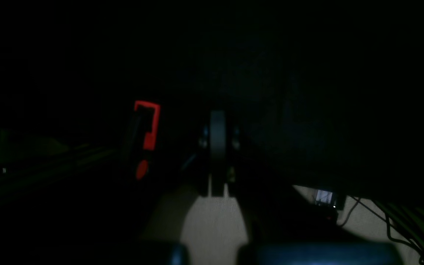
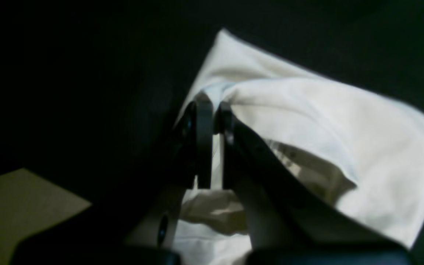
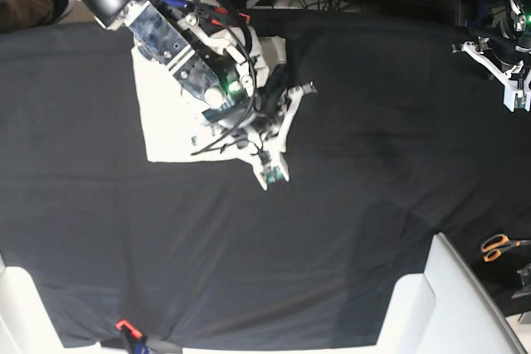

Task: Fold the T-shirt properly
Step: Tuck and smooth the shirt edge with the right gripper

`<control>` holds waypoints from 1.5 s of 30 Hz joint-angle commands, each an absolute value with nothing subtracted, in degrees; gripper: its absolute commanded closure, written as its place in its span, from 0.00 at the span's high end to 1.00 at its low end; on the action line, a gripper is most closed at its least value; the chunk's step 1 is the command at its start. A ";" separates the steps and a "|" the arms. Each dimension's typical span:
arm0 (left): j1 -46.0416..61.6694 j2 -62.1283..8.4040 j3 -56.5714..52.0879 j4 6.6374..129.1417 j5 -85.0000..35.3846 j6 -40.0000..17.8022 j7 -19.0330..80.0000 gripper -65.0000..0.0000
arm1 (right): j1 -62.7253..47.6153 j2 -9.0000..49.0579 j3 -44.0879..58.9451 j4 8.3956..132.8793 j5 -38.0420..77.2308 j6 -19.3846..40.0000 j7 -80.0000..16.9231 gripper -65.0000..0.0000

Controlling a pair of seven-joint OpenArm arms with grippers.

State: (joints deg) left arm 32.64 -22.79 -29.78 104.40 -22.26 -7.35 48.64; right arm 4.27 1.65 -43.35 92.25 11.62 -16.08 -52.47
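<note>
Right gripper [image 2: 212,106] pinching T-shirt [image 2: 329,121] edge; shirt's long axis unclear; left gripper [image 1: 217,147] closed, empty.

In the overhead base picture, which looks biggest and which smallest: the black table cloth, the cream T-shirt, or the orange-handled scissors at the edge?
1. Black table cloth: largest, it fills most of the picture.
2. T-shirt: a far smaller patch, partly hidden under the arm.
3. Scissors: smallest, and partly cut off at the picture's edge.
</note>
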 commanded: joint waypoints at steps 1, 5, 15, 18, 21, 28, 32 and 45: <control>32.84 -23.34 -30.20 105.10 -21.85 -7.08 47.87 0.00 | 5.23 1.01 -43.21 92.97 11.74 -16.04 -51.65 0.01; 32.66 -23.25 -30.20 104.22 -21.85 -7.08 47.87 0.00 | 5.49 -0.84 -42.95 91.30 11.74 -16.04 -51.56 0.13; 32.66 -23.25 -30.29 102.55 -21.85 -7.08 47.87 0.00 | 7.16 -2.42 -43.21 84.00 11.74 -12.97 -42.15 0.27; 32.13 -23.25 -30.29 102.55 -21.85 -7.08 47.87 0.00 | 7.69 -1.01 -42.77 86.37 11.65 -8.13 -41.98 0.26; 31.69 -23.25 -30.29 102.55 -21.85 -7.08 47.87 0.00 | 6.29 2.86 -41.71 94.46 11.65 -7.16 -42.33 0.26; 30.64 -23.60 -30.37 102.55 -21.85 -7.08 47.87 0.00 | -6.64 7.78 -33.63 113.45 11.65 -7.25 -52.62 0.26; 28.79 -23.78 -30.73 101.93 -21.85 -7.08 47.87 0.00 | -14.46 7.87 -30.73 113.01 11.56 -7.25 -47.08 0.26; 18.15 -25.19 -26.24 94.55 1.80 -7.08 47.60 0.00 | -15.87 6.73 -35.74 110.02 11.74 -6.90 -43.30 0.01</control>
